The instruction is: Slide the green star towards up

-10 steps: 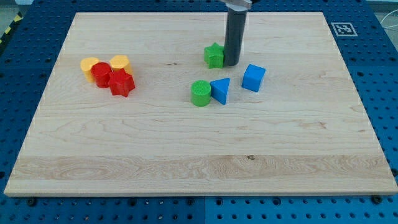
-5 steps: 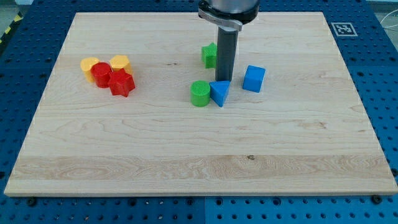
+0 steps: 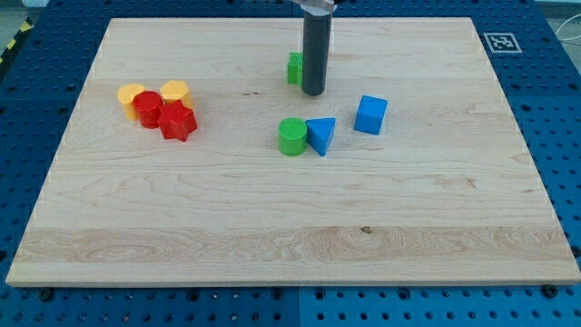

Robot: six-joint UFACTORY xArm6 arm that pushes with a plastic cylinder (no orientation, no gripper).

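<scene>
the green star [image 3: 295, 69] sits in the upper middle of the wooden bench [image 3: 272, 236], and only a narrow green sliver of it shows at the view's left of the dark rod, so its points and outline cannot be made out here. my tip [image 3: 313, 93] rests on the bench just below and to the view's right of that sliver, right against the star as far as can be told. the arm carries no end effector that could clench or release, only this straight rod. below the tip, well apart from it, a green cylinder [image 3: 292, 136] and a blue triangle [image 3: 320, 133] stand side by side and touching, with a blue cube [image 3: 369, 114] near them to the view's right. far off at the view's left, two yellow blocks [image 3: 132, 94] [image 3: 174, 91], a red cylinder [image 3: 149, 107] and a red star [image 3: 179, 121] huddle in one tight cluster.
</scene>
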